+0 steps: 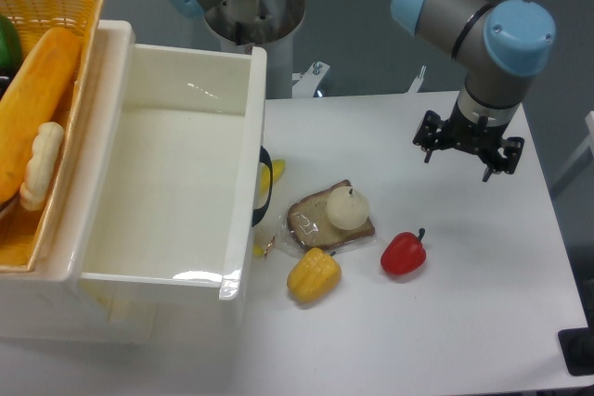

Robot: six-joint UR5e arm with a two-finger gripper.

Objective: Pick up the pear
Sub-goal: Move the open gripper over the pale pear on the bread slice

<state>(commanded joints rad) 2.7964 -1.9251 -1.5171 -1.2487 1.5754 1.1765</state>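
White table (pixel 464 322), grey wall behind, second robot base at the top. My pincer (pixel 469 150) hangs over the right side of the table, nothing between the fingers; they're spread apart. Pear (pixel 347 207): pale cream, roundish, sitting on top of the bread slice (pixel 316 222) near table centre, well apart from my pincer, down and to its left. Red pepper (pixel 404 253) just right of the bread, not touching it. Yellow pepper (pixel 314 275) just below the bread, near its lower edge. Big white bin (pixel 167 201) on the left. Left of the bin, a yellow woven basket (pixel 65 2) with a long orange loaf-like item (pixel 32 108) inside. Small dark-and-yellow toy (pixel 267 183) half hidden against the bin's right wall.
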